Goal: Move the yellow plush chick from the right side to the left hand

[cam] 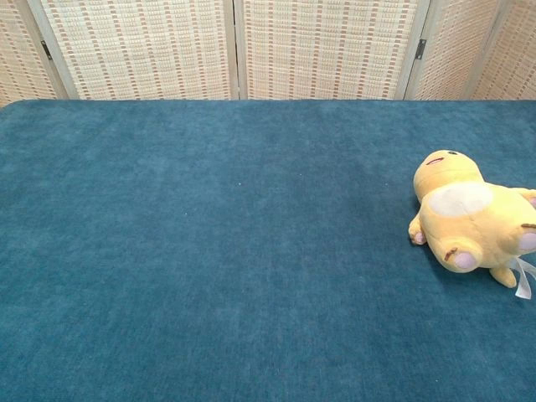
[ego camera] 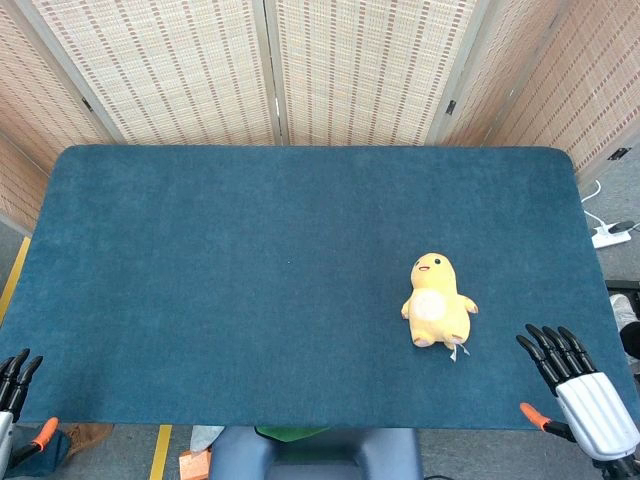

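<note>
Right hand (ego camera: 585,385) at lower right, fingers apart and empty, sits near the yellow plush chick (ego camera: 437,301) lying belly-up on the blue surface (ego camera: 250,280); left hand (ego camera: 14,385) far lower left, fingers apart, so long handover risks dropping soft toy.

A table (ego camera: 250,290) covered in dark teal, felt-like cloth filled most of the head view, its far corners rounded and its near edge running along the bottom of the frame. One thing lay directly on it: a yellow plush chick (ego camera: 437,300), on its back in the lower right of the frame, head pointing toward the far edge, white belly up, with a small white tag at its lower end
</note>
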Robot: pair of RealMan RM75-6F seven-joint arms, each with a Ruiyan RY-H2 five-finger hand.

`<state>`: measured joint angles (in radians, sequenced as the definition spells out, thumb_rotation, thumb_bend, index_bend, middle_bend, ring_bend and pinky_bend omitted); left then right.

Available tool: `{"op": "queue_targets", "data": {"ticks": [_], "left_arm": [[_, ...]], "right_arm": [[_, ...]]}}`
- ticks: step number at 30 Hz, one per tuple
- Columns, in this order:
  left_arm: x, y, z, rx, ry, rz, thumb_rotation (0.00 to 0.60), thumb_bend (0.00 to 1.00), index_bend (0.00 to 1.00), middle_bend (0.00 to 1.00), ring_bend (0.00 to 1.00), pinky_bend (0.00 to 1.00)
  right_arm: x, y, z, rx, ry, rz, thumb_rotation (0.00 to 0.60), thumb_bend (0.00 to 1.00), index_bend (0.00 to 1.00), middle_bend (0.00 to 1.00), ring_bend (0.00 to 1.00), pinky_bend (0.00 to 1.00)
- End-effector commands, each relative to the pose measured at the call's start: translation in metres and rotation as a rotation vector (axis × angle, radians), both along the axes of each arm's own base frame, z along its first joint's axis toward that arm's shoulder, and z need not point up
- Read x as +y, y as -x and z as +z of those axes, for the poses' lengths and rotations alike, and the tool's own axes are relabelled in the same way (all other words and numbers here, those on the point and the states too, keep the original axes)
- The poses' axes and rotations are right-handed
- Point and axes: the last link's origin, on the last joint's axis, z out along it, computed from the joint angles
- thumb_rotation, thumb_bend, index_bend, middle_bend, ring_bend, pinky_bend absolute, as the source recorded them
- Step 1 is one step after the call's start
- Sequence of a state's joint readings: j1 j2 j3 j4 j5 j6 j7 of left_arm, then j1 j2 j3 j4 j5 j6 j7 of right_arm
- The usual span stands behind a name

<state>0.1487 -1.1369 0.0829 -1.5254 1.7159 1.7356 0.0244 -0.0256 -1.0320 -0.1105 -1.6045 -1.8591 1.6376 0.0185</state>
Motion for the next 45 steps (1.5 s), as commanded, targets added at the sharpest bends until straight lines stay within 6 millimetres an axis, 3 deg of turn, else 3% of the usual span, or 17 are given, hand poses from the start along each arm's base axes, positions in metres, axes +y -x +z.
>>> {"op": "queue_targets", "data": {"ticks": [1, 7, 14, 17, 25, 26, 27, 28, 30, 33, 35, 40, 45], "left_arm": [[0.0, 0.0, 0.0, 0.0, -0.001, -0.001, 0.6, 0.28, 0.0, 0.0, 0.0, 0.19], [0.002, 0.002, 0.0, -0.001, 0.001, 0.014, 0.6, 0.28, 0.0, 0.0, 0.0, 0.19], [0.013, 0.006, 0.002, -0.005, -0.012, 0.035, 0.6, 0.28, 0.0, 0.0, 0.0, 0.19], [0.017, 0.009, 0.003, -0.007, -0.012, 0.054, 0.6, 0.28, 0.0, 0.0, 0.0, 0.19], [0.025, 0.015, 0.004, -0.019, -0.011, 0.09, 0.6, 0.28, 0.0, 0.0, 0.0, 0.2], [0.026, 0.015, 0.004, -0.019, -0.011, 0.093, 0.6, 0.28, 0.0, 0.0, 0.0, 0.2], [0.027, 0.016, 0.005, -0.02, -0.011, 0.096, 0.6, 0.28, 0.0, 0.0, 0.0, 0.2], [0.028, 0.016, 0.005, -0.021, -0.011, 0.099, 0.6, 0.28, 0.0, 0.0, 0.0, 0.2], [0.03, 0.017, 0.005, -0.021, -0.011, 0.107, 0.6, 0.28, 0.0, 0.0, 0.0, 0.21], [0.032, 0.019, 0.004, -0.022, -0.009, 0.117, 0.6, 0.28, 0.0, 0.0, 0.0, 0.21], [0.034, 0.02, 0.004, -0.024, -0.006, 0.123, 0.6, 0.28, 0.0, 0.0, 0.0, 0.21], [0.039, 0.021, 0.004, -0.029, -0.005, 0.128, 0.6, 0.28, 0.0, 0.0, 0.0, 0.21], [0.042, 0.024, 0.006, -0.042, 0.001, 0.145, 0.6, 0.28, 0.0, 0.0, 0.0, 0.21]], "right_arm": [[-0.003, 0.0, -0.004, -0.006, -0.044, -0.001, 0.6, 0.14, 0.0, 0.0, 0.0, 0.0], [-0.033, -0.002, -0.027, 0.019, -0.119, -0.001, 0.6, 0.14, 0.0, 0.0, 0.0, 0.0], [-0.105, -0.022, -0.074, 0.096, -0.21, -0.027, 0.6, 0.14, 0.0, 0.0, 0.0, 0.0], [-0.127, -0.028, -0.094, 0.139, -0.238, -0.037, 0.6, 0.14, 0.0, 0.0, 0.0, 0.0], [-0.158, -0.027, -0.133, 0.215, -0.291, -0.09, 0.6, 0.18, 0.0, 0.0, 0.0, 0.02], [-0.161, -0.028, -0.135, 0.231, -0.274, -0.08, 0.6, 0.22, 0.0, 0.02, 0.02, 0.12], [-0.163, -0.029, -0.136, 0.235, -0.247, -0.074, 0.6, 0.26, 0.06, 0.13, 0.14, 0.35], [-0.164, -0.03, -0.138, 0.228, -0.226, -0.072, 0.6, 0.3, 0.13, 0.24, 0.25, 0.5], [-0.165, -0.032, -0.142, 0.216, -0.195, -0.056, 0.6, 0.43, 0.46, 0.6, 0.6, 0.83], [-0.168, -0.038, -0.145, 0.215, -0.131, 0.007, 0.6, 0.56, 0.66, 0.76, 0.75, 0.95], [-0.17, -0.05, -0.148, 0.174, -0.103, 0.074, 0.6, 0.61, 0.71, 0.79, 0.78, 0.98], [-0.171, -0.095, -0.16, 0.034, -0.092, 0.281, 0.6, 0.63, 0.72, 0.8, 0.79, 0.99], [-0.171, -0.157, -0.194, -0.076, -0.149, 0.472, 0.6, 0.63, 0.72, 0.8, 0.77, 0.99]]}}
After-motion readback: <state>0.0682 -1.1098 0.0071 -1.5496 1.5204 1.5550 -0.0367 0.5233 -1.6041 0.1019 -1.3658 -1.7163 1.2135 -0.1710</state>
